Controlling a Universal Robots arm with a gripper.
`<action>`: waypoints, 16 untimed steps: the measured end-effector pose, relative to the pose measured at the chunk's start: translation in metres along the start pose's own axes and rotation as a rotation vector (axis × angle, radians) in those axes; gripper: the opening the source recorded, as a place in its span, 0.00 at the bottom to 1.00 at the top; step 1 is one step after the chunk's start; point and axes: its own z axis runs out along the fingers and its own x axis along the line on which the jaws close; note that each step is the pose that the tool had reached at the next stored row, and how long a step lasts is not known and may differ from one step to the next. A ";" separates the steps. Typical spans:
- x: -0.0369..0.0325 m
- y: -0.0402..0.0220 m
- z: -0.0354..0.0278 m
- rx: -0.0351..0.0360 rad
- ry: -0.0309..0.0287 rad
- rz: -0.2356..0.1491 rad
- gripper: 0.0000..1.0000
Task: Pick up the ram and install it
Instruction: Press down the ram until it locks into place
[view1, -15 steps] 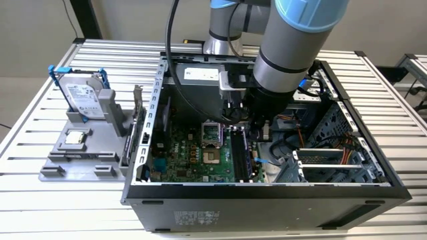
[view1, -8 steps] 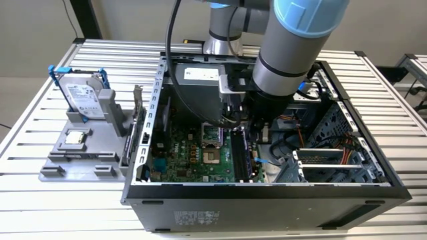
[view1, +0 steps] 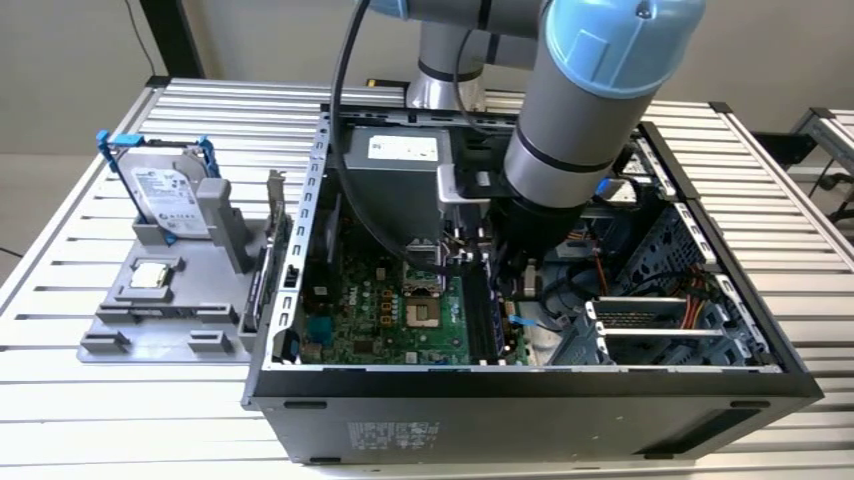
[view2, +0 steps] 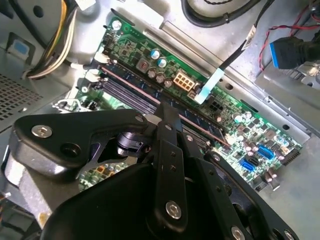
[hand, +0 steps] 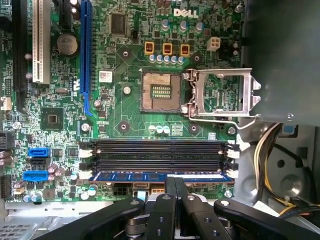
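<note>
Claw (hand: 174, 187): shut empty at the ram's top edge.
Ram: apparently in its slot.
Risk: uneven push leaves one end unlatched.

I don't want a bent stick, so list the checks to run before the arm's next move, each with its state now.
1. Gripper closed empty at the ram's top edge: ok.
2. Ram lined up along the slot farthest from the processor socket: ok.
3. Ram fully seated: cannot tell.
4. White end latches locked: cannot tell.
5. Neighbouring memory slots empty: ok.
6. Yellow wires apart from the ram: ok.
</note>
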 end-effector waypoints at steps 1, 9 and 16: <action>0.0004 -0.0002 0.0017 0.0000 0.0000 0.000 0.00; 0.0053 -0.0003 0.0081 -0.0001 0.0001 0.000 0.00; 0.0072 -0.0006 0.0169 -0.0008 0.0013 0.000 0.00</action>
